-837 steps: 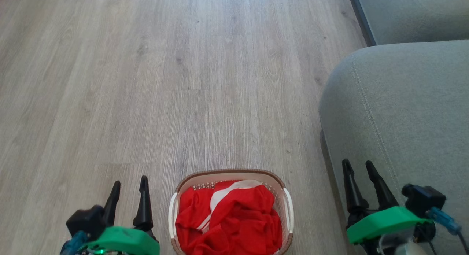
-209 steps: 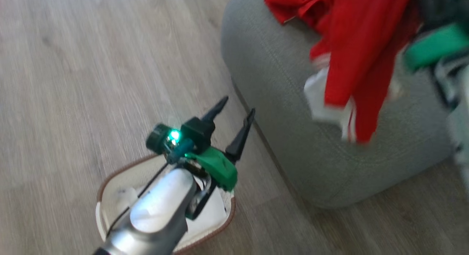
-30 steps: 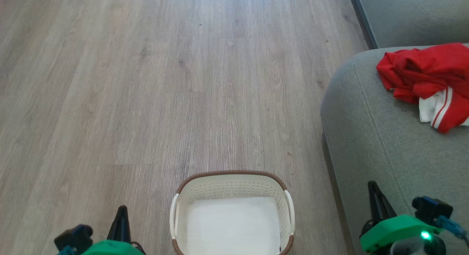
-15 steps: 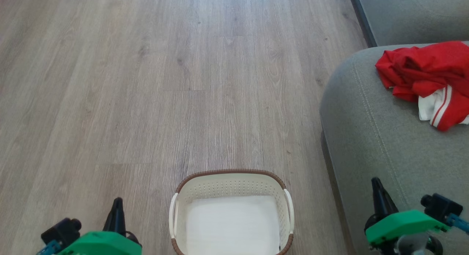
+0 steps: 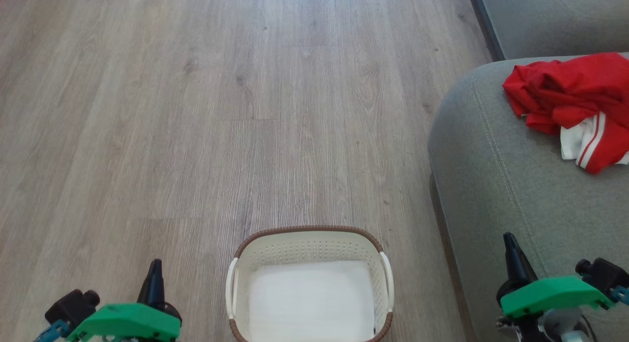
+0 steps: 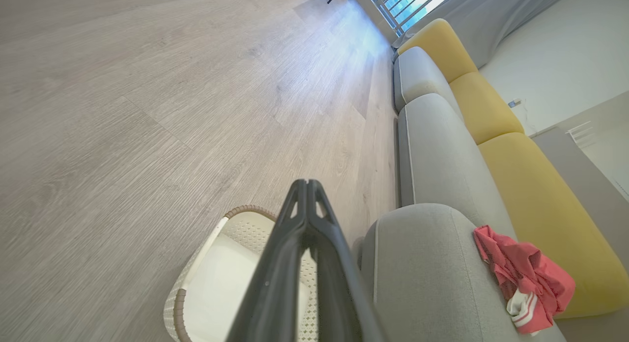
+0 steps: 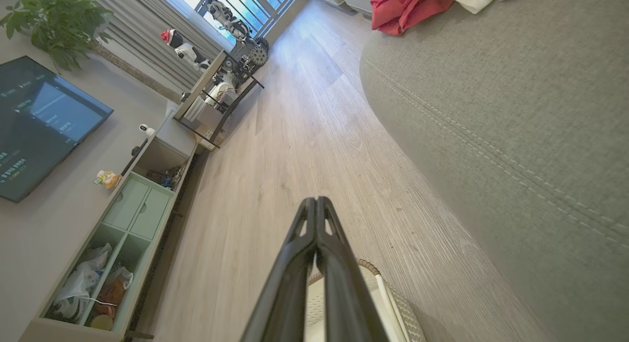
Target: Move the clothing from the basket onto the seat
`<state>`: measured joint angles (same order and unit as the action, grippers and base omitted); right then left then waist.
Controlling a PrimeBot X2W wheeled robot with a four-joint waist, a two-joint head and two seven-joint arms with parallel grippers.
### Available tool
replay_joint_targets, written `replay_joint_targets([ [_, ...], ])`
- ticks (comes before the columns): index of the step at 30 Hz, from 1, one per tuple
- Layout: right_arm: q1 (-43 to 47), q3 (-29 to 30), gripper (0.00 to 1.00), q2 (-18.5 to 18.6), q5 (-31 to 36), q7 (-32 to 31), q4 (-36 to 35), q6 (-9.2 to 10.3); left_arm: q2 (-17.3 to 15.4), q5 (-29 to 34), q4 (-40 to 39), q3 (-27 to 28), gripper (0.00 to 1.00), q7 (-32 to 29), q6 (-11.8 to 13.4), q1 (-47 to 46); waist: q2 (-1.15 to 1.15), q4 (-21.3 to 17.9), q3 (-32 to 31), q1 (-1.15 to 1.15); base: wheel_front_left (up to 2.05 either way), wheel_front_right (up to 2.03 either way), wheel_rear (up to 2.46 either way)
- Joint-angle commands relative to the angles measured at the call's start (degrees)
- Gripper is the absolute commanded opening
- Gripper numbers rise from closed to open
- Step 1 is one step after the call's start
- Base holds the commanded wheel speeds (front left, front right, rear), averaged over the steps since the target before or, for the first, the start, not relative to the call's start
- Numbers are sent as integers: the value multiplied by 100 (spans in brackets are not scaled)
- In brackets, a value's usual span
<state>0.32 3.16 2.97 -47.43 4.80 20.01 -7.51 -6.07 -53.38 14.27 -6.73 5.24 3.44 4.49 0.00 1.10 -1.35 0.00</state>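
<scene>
**Right gripper** (image 5: 511, 243) — fingers pressed together into one dark point with nothing between them. It hangs over the near corner of the seat (image 5: 491, 185), tips aimed forward.

**Left gripper** (image 5: 155, 268) — likewise closed and empty, over the wood floor (image 5: 196, 135).

**Between the grippers**, and somewhat closer to the left one, the basket (image 5: 309, 230) stands on the floor just beside the seat's rounded edge. Its white base is bare.

**Ahead of the right gripper and off to its right**, well apart from it, the clothing (image 5: 565, 91) lies on top of the seat as a crumpled red heap. The white, stripe-trimmed part is at the end nearer the gripper.

**Long axis of the heap.** It appears to run crosswise to the way the right fingers point. The head view cuts the heap off at its right edge, so this is uncertain.

**Governing relation.** The clothing lies forward and rightward of the right gripper, with bare cushion in between. The left gripper would have to cross over the basket and the seat's edge to reach it, so the right arm is clearly the nearer.

**Judged state of the task.** The basket is empty and the clothing is on the seat, so the transfer reads as complete. Any further move would be a forward-right reach by the right arm to tidy the heap.
</scene>
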Motion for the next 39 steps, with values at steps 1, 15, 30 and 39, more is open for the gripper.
replay_joint_targets([
  [1, -340, -21, 0, -1, -159, -45, -227, 1, -7, -141, -164, 163, 0, -38, -74, -312, 0, -2, 3, 0, 0, 0, 0],
  [15, -407, 56, 0, -2, -1086, -278, -306, 1, 48, -960, -134, 393, 0, -266, -293, -473, 0, -25, 35, 0, 0, 0, 0],
  [30, -478, 138, 0, -4, -2082, -528, -392, 1, 111, -1837, -101, 645, 0, -514, -528, -646, 0, -50, 70, 0, 0, 0, 0],
  [39, -521, 188, 0, -6, -2677, -678, -444, 2, 150, -2360, -82, 796, 0, -664, -669, -749, 0, -65, 90, 0, 0, 0, 0],
])
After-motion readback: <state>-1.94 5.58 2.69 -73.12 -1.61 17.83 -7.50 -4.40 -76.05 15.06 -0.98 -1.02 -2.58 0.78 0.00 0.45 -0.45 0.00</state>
